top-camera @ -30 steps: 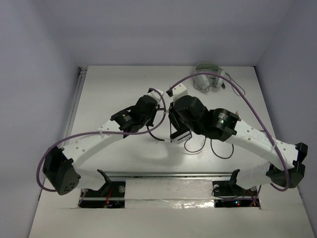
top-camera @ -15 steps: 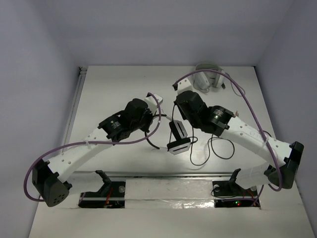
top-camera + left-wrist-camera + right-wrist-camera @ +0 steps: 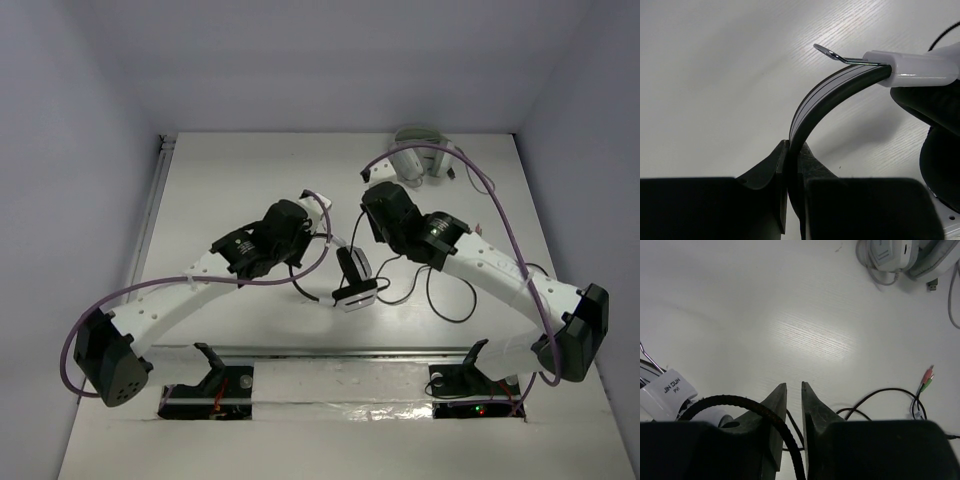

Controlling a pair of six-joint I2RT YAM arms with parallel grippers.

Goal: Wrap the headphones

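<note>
The headphones (image 3: 353,281) lie between the two arms, with white-and-black ear cups and a thin black headband (image 3: 826,94). My left gripper (image 3: 792,150) (image 3: 325,240) is shut on that headband, just below its white slider (image 3: 916,68). My right gripper (image 3: 794,388) (image 3: 373,236) hovers beside the headphones with its jaws a narrow gap apart. The braided black cable (image 3: 735,402) arches over its left finger and drops loosely through the gap. More cable (image 3: 442,295) loops on the table, ending in pink and green plugs (image 3: 927,375).
A second, all-pale headphone set (image 3: 416,160) (image 3: 892,254) with a grey cable sits at the far right of the table. Purple arm cables (image 3: 500,205) arch above the table. A metal rail (image 3: 340,352) runs along the near edge.
The right gripper has drawn back toward the far side, off the headphones, and its jaws have parted slightly. The left gripper keeps its hold on the headband and has shifted a little.
</note>
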